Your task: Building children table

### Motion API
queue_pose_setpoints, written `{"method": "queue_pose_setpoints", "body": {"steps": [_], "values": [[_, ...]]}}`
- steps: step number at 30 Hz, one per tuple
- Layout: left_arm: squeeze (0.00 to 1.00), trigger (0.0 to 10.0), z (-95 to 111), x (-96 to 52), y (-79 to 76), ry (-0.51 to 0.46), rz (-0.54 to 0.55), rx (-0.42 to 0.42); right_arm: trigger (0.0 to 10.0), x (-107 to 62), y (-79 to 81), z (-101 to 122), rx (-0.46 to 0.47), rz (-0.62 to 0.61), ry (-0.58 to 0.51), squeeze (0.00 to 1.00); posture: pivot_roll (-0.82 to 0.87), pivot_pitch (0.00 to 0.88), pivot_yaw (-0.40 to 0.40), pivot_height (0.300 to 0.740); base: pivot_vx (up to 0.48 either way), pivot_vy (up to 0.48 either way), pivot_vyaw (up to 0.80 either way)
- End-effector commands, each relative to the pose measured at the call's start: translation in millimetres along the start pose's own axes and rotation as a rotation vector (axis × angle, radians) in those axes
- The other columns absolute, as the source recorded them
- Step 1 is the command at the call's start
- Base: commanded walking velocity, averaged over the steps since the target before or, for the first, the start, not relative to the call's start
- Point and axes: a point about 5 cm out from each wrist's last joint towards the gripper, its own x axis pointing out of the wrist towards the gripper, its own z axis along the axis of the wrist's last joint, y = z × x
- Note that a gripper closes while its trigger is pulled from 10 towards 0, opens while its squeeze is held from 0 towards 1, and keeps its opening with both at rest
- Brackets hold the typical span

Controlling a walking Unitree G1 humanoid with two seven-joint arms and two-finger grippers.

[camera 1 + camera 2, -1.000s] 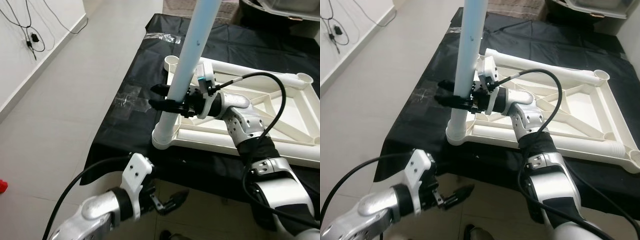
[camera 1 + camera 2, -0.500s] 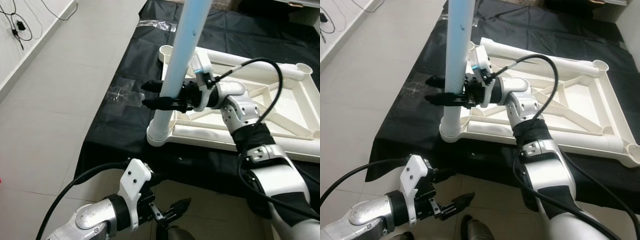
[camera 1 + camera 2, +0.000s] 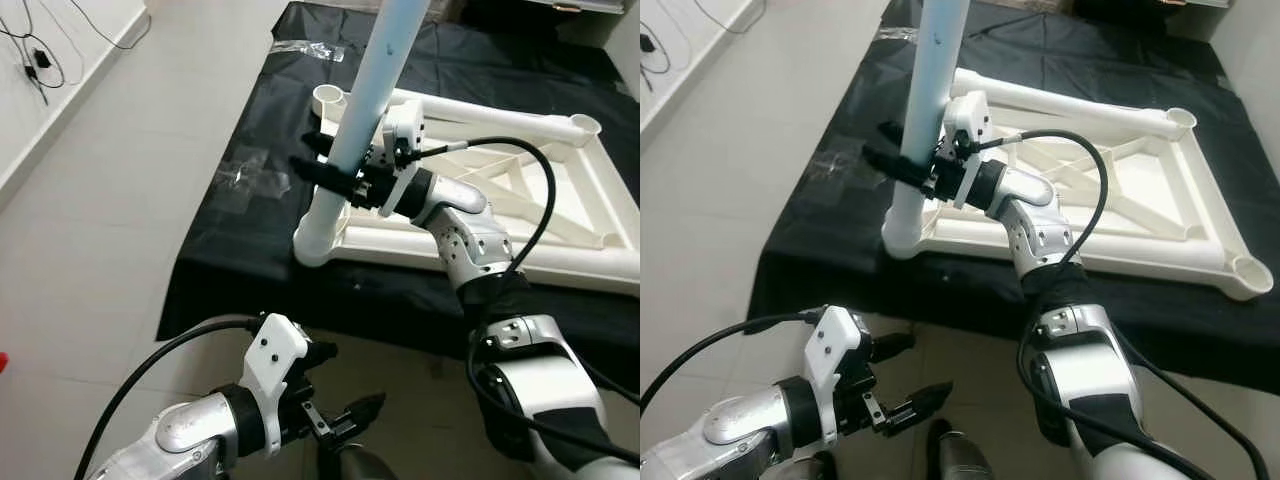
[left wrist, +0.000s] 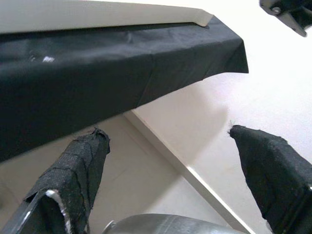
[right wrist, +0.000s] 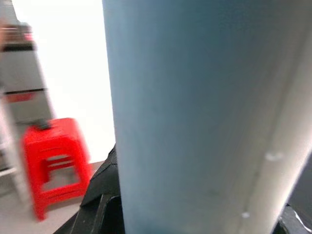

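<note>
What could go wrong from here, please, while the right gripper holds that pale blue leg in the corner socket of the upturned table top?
The pale blue leg leans rather than standing straight in the corner socket, so it may bind or pop out if pushed. The right gripper alone grips it low down; the tall leg could lever loose. The left gripper hangs open below the black cloth edge, so nothing steadies the white table top, which may slide.
</note>
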Motion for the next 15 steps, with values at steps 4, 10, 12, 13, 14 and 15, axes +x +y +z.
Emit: {"method": "queue_pose_setpoints", "body": {"steps": [4, 10, 12, 13, 14, 15], "values": [[0.0, 10.0, -6, 5.4, 3.1, 0.013, -0.004, -0.012, 10.0, -30.0, -16.9, -57, 0.13, -0.321, 0.321, 0.0, 0.11, 0.302, -0.098, 0.74, 0.0, 0.0, 0.0], [0.0, 10.0, -6, 7.3, 5.7, 0.01, 0.001, -0.009, 10.0, -31.3, -23.8, -53, 0.112, -0.448, 0.324, 0.0, 0.11, 0.296, -0.097, 0.74, 0.0, 0.0, 0.0], [0.0, 10.0, -6, 8.3, 7.1, 0.007, 0.005, -0.006, 10.0, -32.4, -29.2, -51, 0.126, -0.56, 0.305, 0.0, 0.1, 0.29, -0.098, 0.74, 0.0, 0.0, 0.0], [0.0, 10.0, -6, 9.3, 8.3, 0.006, 0.009, -0.004, 10.0, -33.8, -33.9, -48, 0.135, -0.675, 0.28, 0.0, 0.1, 0.29, -0.099, 0.74, 0.0, 0.0, 0.0], [0.0, 10.0, -6, 9.3, 8.3, 0.006, 0.009, -0.004, 10.0, -33.8, -33.9, -48, 0.135, -0.675, 0.28, 0.0, 0.1, 0.29, -0.099, 0.74, 0.0, 0.0, 0.0], [0.0, 10.0, -6, 9.3, 8.3, 0.006, 0.009, -0.004, 10.0, -33.8, -33.9, -48, 0.135, -0.675, 0.28, 0.0, 0.1, 0.29, -0.099, 0.74, 0.0, 0.0, 0.0]]}}
